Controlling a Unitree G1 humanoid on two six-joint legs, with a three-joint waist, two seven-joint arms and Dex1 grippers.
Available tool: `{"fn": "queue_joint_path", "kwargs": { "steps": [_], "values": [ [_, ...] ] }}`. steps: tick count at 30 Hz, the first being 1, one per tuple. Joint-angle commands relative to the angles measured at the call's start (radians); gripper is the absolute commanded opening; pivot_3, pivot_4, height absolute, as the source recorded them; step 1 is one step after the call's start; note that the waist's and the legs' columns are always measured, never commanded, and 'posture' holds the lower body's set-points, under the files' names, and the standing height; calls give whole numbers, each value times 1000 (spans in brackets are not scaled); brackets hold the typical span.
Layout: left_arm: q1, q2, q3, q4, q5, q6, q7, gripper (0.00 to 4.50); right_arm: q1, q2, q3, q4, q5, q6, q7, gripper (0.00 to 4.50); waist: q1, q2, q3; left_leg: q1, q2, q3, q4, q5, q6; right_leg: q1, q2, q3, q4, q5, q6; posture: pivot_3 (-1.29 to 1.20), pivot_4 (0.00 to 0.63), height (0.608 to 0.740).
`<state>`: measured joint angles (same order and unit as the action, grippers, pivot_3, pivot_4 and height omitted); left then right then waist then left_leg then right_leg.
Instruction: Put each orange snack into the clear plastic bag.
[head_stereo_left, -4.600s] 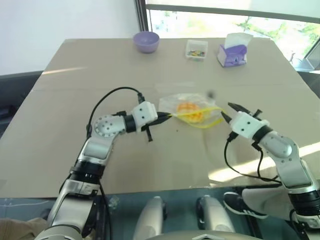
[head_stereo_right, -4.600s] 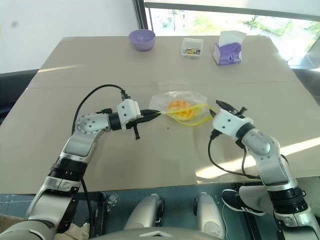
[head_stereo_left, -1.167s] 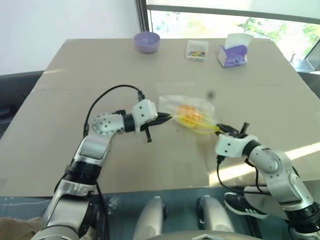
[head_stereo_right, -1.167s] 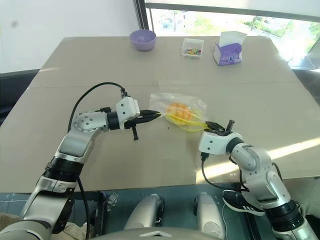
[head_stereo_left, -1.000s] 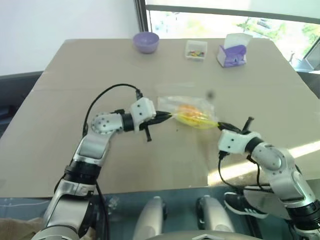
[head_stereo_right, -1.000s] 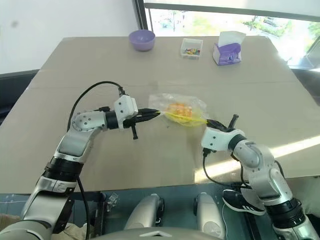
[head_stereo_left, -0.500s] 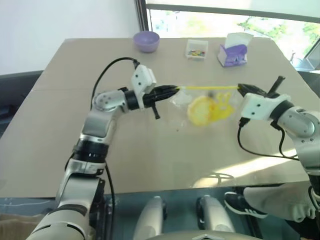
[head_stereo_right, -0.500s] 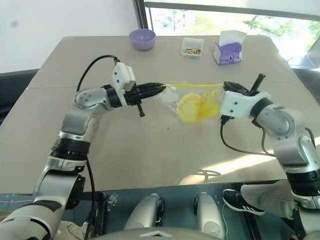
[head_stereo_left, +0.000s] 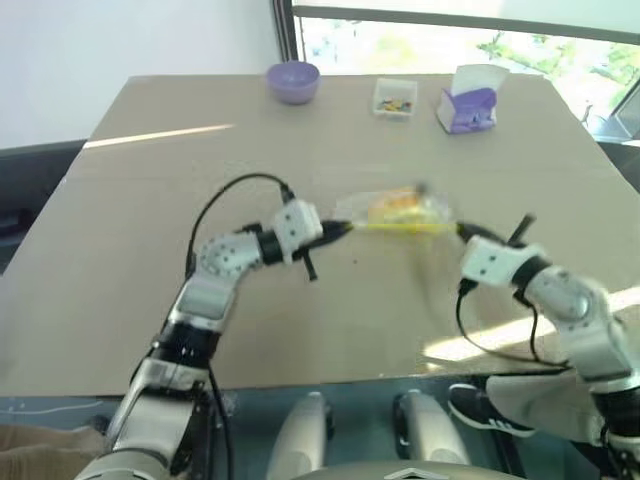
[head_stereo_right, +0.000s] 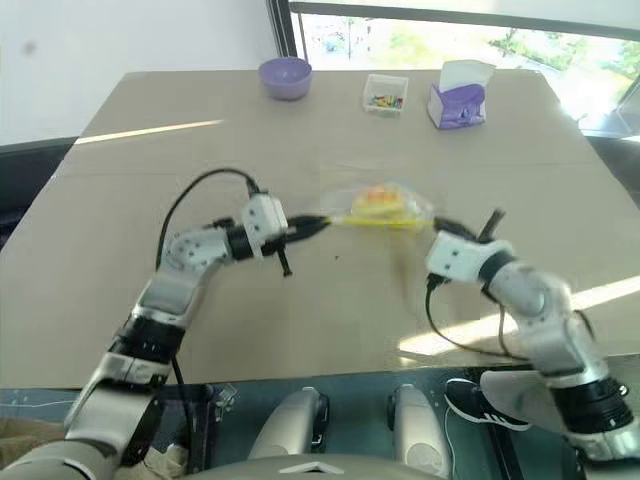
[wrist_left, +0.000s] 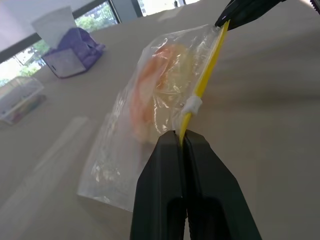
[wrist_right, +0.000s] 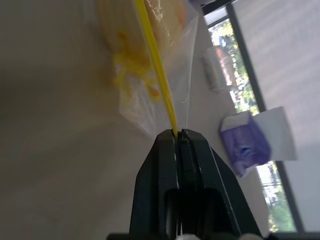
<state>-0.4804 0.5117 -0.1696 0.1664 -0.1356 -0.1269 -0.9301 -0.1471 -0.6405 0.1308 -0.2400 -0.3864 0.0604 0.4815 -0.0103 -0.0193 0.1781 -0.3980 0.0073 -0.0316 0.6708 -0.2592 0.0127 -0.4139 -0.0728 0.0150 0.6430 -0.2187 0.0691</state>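
Left wrist view puts me right behind the left tool (wrist_left: 181, 141), whose two black fingers are pressed together on one end of the yellow strip along the mouth of the clear plastic bag (wrist_left: 150, 115). At the far end of that strip the right tool (wrist_left: 240, 10) pokes into the corner of the same picture. From the right wrist view, the right tool's own fingers look pinched on the strip's other end, with the line running straight up from between them, though the fingertips sit so tight together that I would only say it seems a firm hold.

From the head views, the strip stretches nearly level between the two tools, with the left tool (head_stereo_left: 335, 231) on one side and the right tool (head_stereo_left: 462, 232) on the other. The bag's crinkly body spreads out beyond the strip, low over the brown desk (head_stereo_left: 150, 190). Inside it sits an orange snack (head_stereo_left: 393, 207), a rounded orange-yellow shape pressed against the film near the strip.

Well apart from all this, along the desk's far edge by the window, stand a purple bowl (head_stereo_left: 293, 80), a small clear box (head_stereo_left: 394, 98) of coloured bits and a purple-and-white tissue box (head_stereo_left: 467, 103).
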Motion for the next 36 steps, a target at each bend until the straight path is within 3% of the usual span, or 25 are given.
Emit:
{"fn": "queue_joint_path", "kwargs": {
  "steps": [1, 4, 8, 12, 18, 28, 29, 30, 36],
  "values": [
    [-22, 15, 33, -49, 7, -28, 15, 0, 11, 2, -41, -36, 26, 25, 6, 1299, 0, 0, 0, 2, 0, 0, 1, 0, 0, 2, 0, 0, 0, 0, 0, 0, 150, 740],
    [-25, 18, 38, -47, 6, -28, 14, 0, 47, -18, -88, -100, 81, 31, 43, 2665, -1, 0, 0, 5, 0, -1, 1, 0, 0, 4, 1, 0, 1, 0, 0, 0, 150, 740],
    [-33, 16, 38, -33, 15, -48, 18, 0, 72, -65, -128, -249, 217, 67, 174, 2665, -1, 0, 0, 3, 0, -1, 0, 0, 0, 3, 1, 0, 1, 0, 0, 0, 150, 740],
    [-39, 2, 27, -22, 30, -68, 30, 0, -21, -31, -53, -320, 258, 139, 216, 2665, -6, 0, 0, 3, 1, -1, 0, 0, 0, 3, 1, 0, 0, 0, 0, 0, 150, 740],
    [-56, -18, 19, -4, 47, -102, 44, 0, -244, 95, 139, -193, 191, 170, 220, 2665, -4, 0, 0, 4, 1, -1, 0, 0, 0, 3, 2, 0, 1, 0, 0, 0, 150, 740],
    [-50, -19, 21, -24, 38, -89, 34, 0, -398, 198, 239, -40, 112, 151, 190, 2665, -2, 0, 0, 2, 0, -2, 0, 0, 0, 2, 1, -1, 0, 0, 0, 0, 150, 740],
    [-49, -18, 22, -26, 37, -86, 33, 0, -403, 199, 242, -33, 107, 141, 192, 2156, -2, 0, 0, 2, 0, -2, 0, 0, 0, 2, 1, -1, 0, 0, 0, 0, 150, 740],
    [-48, -17, 23, -28, 36, -84, 33, 0, -409, 199, 246, -26, 101, 134, 193, 1948, -2, 0, 0, 2, 0, -2, 0, 0, 0, 2, 1, -1, 0, 0, 0, 0, 150, 740],
    [-41, -14, 26, -38, 35, -78, 36, 0, -436, 187, 259, 9, 56, 88, 196, 1948, -3, 0, 0, 2, 0, -2, 0, 0, 0, 2, 1, -1, 0, 0, 0, 0, 150, 740]
  ]
}}
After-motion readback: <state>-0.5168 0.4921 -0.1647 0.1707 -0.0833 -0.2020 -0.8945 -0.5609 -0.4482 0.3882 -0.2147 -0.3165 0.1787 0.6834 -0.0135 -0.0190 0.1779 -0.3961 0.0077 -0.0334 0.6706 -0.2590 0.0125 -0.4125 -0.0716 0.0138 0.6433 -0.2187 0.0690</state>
